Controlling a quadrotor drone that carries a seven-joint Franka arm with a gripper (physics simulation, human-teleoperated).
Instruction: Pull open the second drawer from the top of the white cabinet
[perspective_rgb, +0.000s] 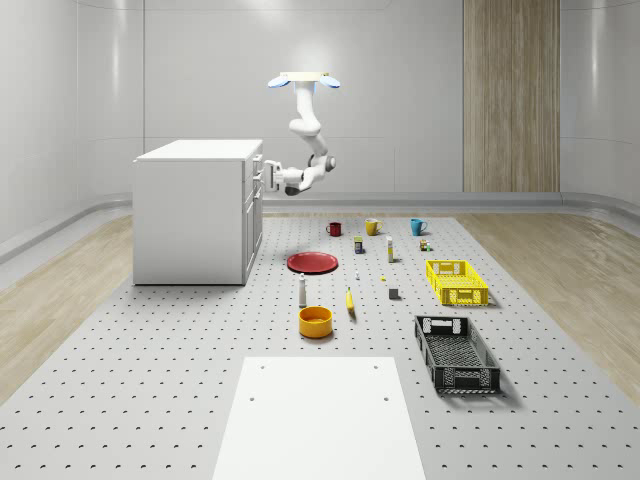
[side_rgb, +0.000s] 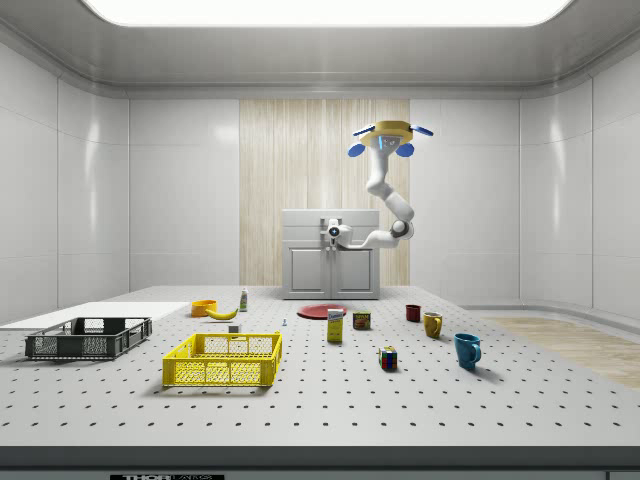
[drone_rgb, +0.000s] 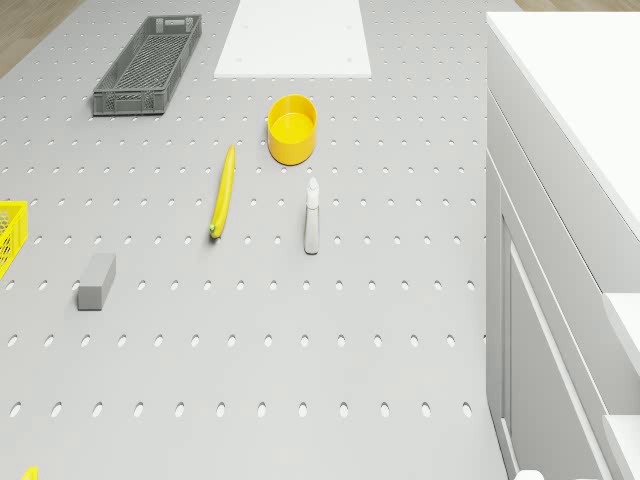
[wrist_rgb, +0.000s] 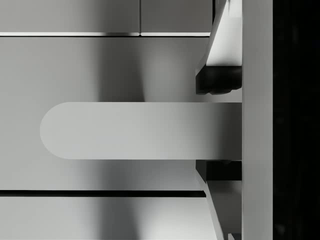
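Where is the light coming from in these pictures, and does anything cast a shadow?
In the side view, a bright ceiling panel lights the room from above. In the whole-scene view, the black crate casts a soft shadow beside it on the pegboard floor. In the wrist view, dim shading falls across the drawer front around the handle, near the gripper.

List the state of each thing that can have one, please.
White cabinet: drawers look shut.
Drone: hovering beside the white cabinet front.
Gripper: at a drawer handle.
Black crate: upright, empty.
Yellow crate: upright, empty.
Yellow bowl: upright, empty.
Bottle: standing.
Banana: lying flat.
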